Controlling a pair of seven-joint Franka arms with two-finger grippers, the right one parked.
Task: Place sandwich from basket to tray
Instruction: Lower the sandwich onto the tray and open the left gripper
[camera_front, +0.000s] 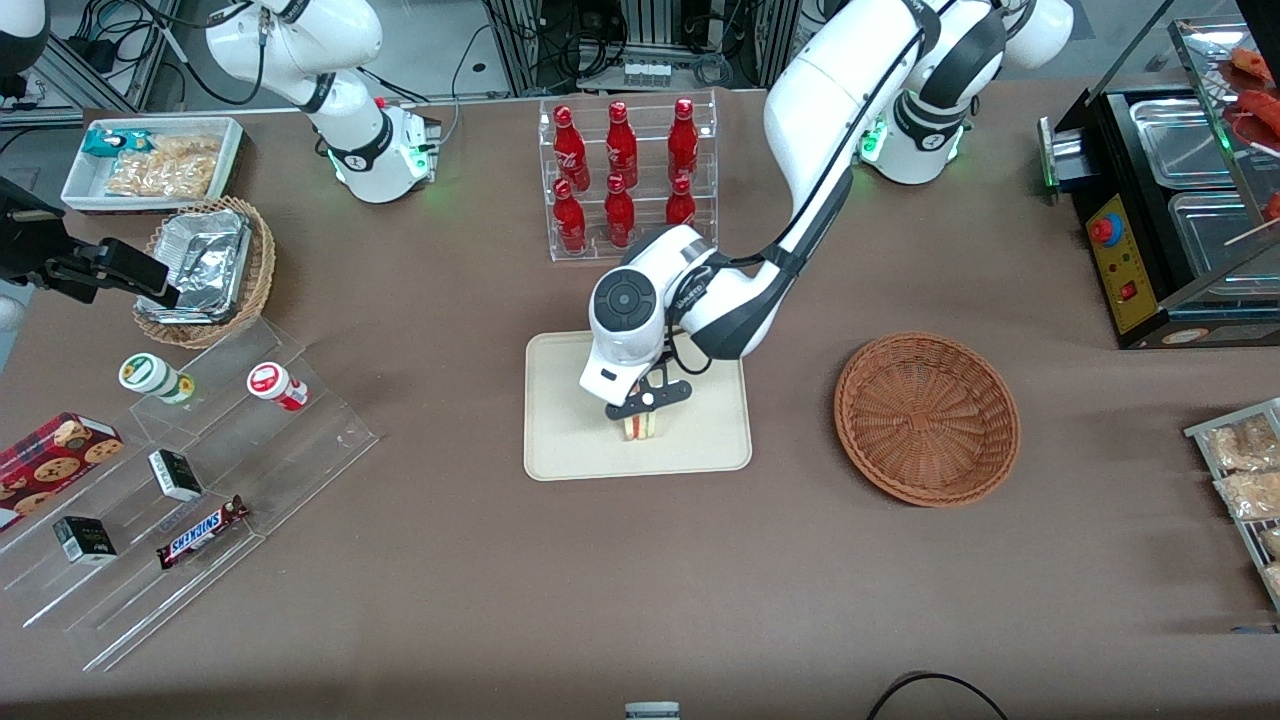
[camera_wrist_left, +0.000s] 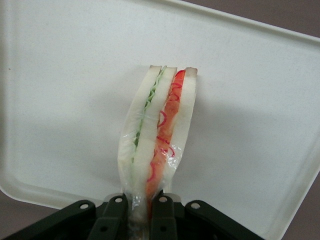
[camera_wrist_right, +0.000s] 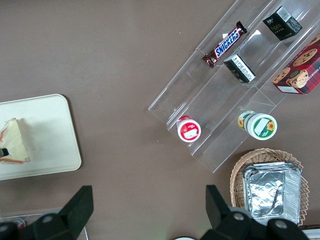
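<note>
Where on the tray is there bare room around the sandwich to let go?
The gripper is shut on the sandwich over the tray. Tray surface is bare all round it, widest toward the parked arm's end. The basket lies empty.

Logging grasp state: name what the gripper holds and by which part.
The gripper, over the tray, is shut on the sandwich, pinching one narrow end of the wedge.

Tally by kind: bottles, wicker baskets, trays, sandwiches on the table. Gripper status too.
Red bottles in the clear rack: 6
Wicker baskets: 2 (reddish-brown basket, tan foil-container basket)
Tray: 1
Sandwich: 1, over the tray, held by the gripper
Total: 10
</note>
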